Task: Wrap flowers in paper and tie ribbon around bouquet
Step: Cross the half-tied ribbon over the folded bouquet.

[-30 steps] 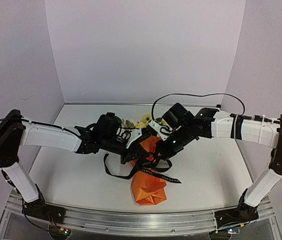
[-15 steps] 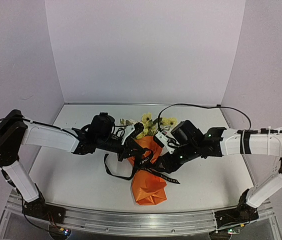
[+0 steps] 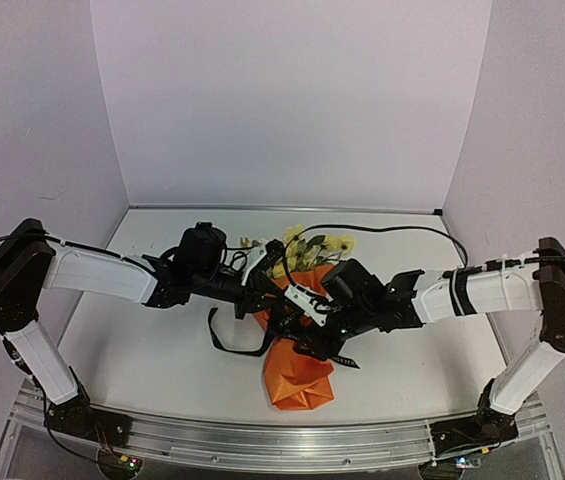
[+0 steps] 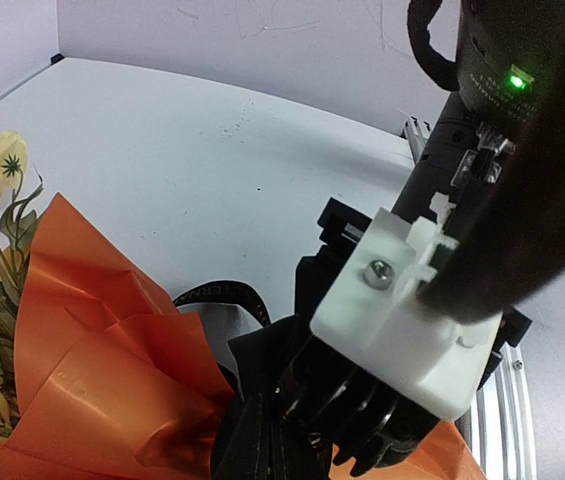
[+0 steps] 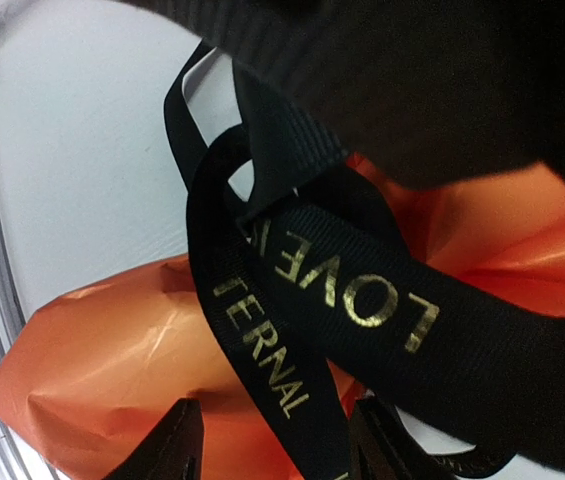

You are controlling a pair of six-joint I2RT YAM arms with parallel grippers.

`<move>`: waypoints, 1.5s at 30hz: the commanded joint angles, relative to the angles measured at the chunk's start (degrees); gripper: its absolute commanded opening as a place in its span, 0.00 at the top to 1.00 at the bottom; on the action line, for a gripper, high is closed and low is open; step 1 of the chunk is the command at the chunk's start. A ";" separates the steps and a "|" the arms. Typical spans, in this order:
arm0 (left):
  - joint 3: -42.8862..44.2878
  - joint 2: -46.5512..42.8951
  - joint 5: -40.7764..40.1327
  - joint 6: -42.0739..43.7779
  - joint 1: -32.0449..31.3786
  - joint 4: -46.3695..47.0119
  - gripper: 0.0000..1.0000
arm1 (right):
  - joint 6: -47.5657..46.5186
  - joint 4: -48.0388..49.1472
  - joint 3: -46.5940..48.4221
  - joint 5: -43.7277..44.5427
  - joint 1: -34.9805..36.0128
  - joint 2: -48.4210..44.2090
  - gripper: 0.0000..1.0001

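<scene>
**Bouquet.** The bouquet (image 3: 297, 375), pale yellow and cream flowers (image 3: 307, 245) bundled in a cone of thin bright orange paper (image 5: 112, 380), lies at the middle of the white bench (image 3: 142, 350). Its blooms point toward 12 o'clock and its folded tip toward 6 o'clock.

**Ribbon.** The narrow black fabric ribbon (image 5: 362, 300) with pale printed lettering crosses itself over the paper at the cinch. A slack loop lies on the bench at 9 o'clock of the cone. I judge the tie not yet drawn tight.

**Right gripper.** Your right gripper (image 5: 277, 440) is open, with its fingertips on either side of one ribbon band just above the paper.
- If it closes too low, it will pinch the paper along with the ribbon, and a pull would then tear or crumple the cone.
- If it closes off-line, the band slides out.

**Left gripper.** Your left gripper (image 3: 267, 292) is closed at the cinch. What it clamps is hidden. If that hold slips, expect the crossing to slacken and the cone to spring open.

**Further hazards.**
- Both wrists crowd the same spot, so they could knock into each other.
- The bouquet looks light and unanchored, so a sideways pull would drag it across the bench rather than tighten the ribbon.
</scene>
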 commanded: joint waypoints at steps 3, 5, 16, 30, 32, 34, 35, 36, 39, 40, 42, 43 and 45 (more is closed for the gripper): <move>0.55 -1.89 1.61 -0.17 0.54 1.41 1.00 | 0.32 3.22 1.38 0.70 0.18 2.97 0.55; 0.57 -1.92 1.55 0.08 0.59 1.12 1.00 | 0.66 3.23 1.45 1.03 0.20 3.40 0.63; -0.22 -2.37 0.73 0.07 0.99 1.50 1.00 | 4.89 0.43 1.68 2.28 0.23 0.29 0.98; -1.52 -3.10 0.63 0.03 2.54 2.19 1.00 | 7.56 -9.22 -2.09 3.75 1.30 -6.95 1.00; -1.59 -3.14 0.81 0.01 2.70 2.35 1.00 | 7.96 -9.79 -3.01 4.26 1.66 -7.56 1.00; -1.51 -3.06 0.95 0.04 2.74 2.39 1.00 | 8.63 -10.16 -4.17 4.76 1.93 -8.33 1.00; -1.51 -3.01 0.98 0.06 2.77 2.39 1.00 | 9.03 -10.35 -4.89 4.89 2.05 -8.71 1.00; -1.51 -3.01 0.99 0.01 2.86 2.35 1.00 | 9.42 -10.55 -5.57 5.12 2.32 -9.08 1.00; -1.73 -3.12 1.07 0.03 3.09 2.31 1.00 | 10.43 -10.88 -7.69 6.19 3.00 -10.13 1.00; -1.80 -3.14 1.11 0.03 3.14 2.35 1.00 | 10.87 -10.95 -8.38 6.50 3.27 -10.42 1.00; -1.86 -3.13 1.16 0.03 3.26 2.39 1.00 | 11.64 -11.15 -9.68 7.08 3.82 -10.95 1.00; -1.86 -3.09 1.21 0.03 3.27 2.40 1.00 | 11.95 -11.37 -10.35 7.72 4.08 -11.20 1.00; -1.87 -3.11 1.24 0.04 3.34 2.40 1.00 | 12.32 -11.64 -11.36 8.67 4.70 -11.63 1.00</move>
